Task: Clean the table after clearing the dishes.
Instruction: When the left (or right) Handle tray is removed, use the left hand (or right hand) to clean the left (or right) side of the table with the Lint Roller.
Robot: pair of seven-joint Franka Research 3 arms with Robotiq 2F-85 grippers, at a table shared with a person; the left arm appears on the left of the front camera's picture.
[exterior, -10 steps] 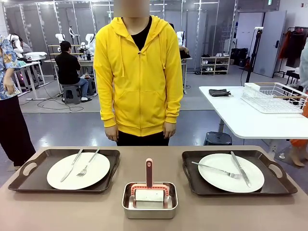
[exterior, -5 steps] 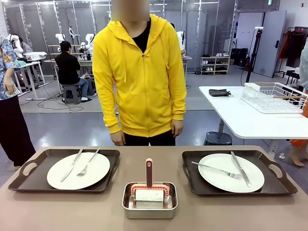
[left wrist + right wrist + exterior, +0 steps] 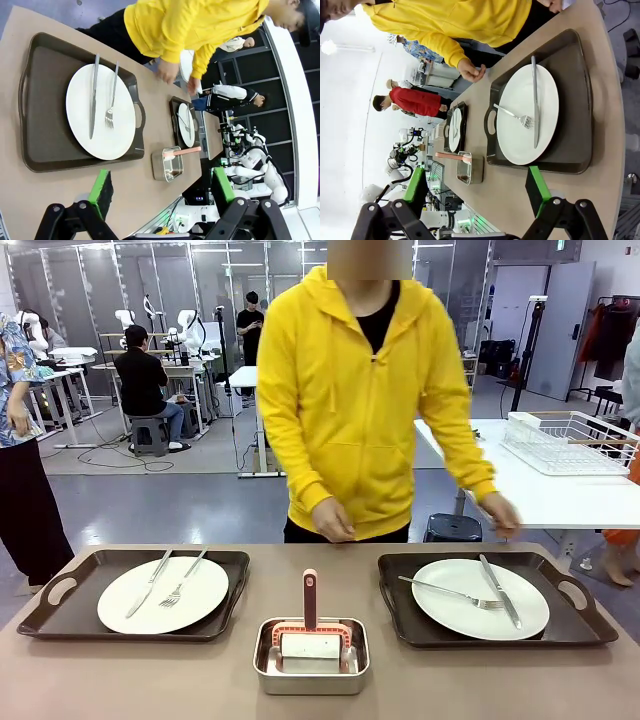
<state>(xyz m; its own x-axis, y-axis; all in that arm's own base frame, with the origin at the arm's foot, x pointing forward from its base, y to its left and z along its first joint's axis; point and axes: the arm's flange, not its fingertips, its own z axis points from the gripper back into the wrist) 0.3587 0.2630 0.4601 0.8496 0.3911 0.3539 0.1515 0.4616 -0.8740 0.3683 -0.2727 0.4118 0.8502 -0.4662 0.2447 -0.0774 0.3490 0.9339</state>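
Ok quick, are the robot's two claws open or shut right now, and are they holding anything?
The left gripper is open, holding nothing.
The right gripper is open, holding nothing.

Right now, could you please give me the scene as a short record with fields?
Table: taupe-brown rectangular table, dishes not cleared
Left tray: dark brown handled tray with round white plate, silver fork and knife
Right tray: matching brown tray, second white plate, second fork, second knife
Centre: small steel pan holding pink-handled roller
Person: yellow hoodie, far side, hand near right tray
Left pincer: open, empty
Right pincer: open, empty
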